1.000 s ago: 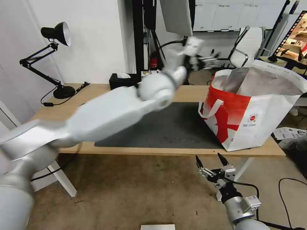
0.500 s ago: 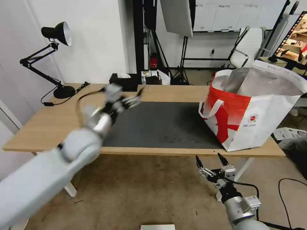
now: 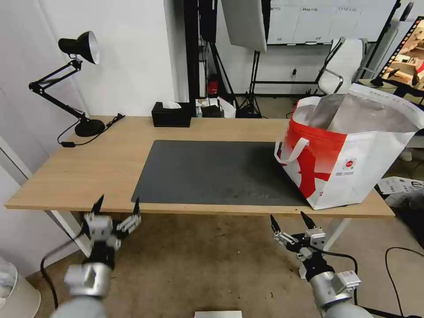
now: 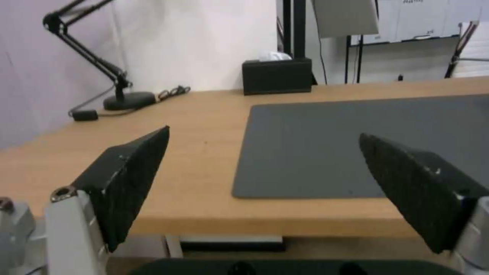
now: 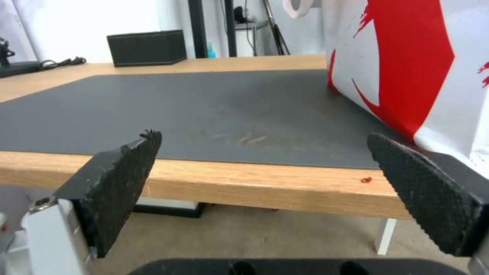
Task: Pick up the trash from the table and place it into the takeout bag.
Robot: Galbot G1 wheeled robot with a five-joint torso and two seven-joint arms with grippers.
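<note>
My left gripper [image 3: 116, 206] hangs in front of the table [image 3: 110, 154], a little higher than its near edge, with its two black fingers [image 4: 127, 179] spread wide and nothing between them. My right gripper [image 3: 289, 219] hangs the same way off to the right of it, also a little higher than the near edge, fingers [image 5: 114, 187] wide apart and holding nothing. Past the left gripper, on the table, lies the mat [image 3: 216, 172], and its near left corner sits just beyond the fingertips. Farther back from that gripper I see the tissue box [image 3: 171, 114] at the far edge of the table, and well off to the left stands a lamp [image 3: 75, 79] with its cord lying on the wood. The bag [image 3: 349, 150] stands just beyond my right gripper and a bit to its right, on the right end of the table, with its bottom partly on the mat. Its top is open and the silver lining shows, but I cannot see what is inside. In the right wrist view the bag [image 5: 407, 65] is close to the right finger, and a tiny red crumb [image 5: 366, 179] sits on the wood by the table's edge, right in front of that finger.
</note>
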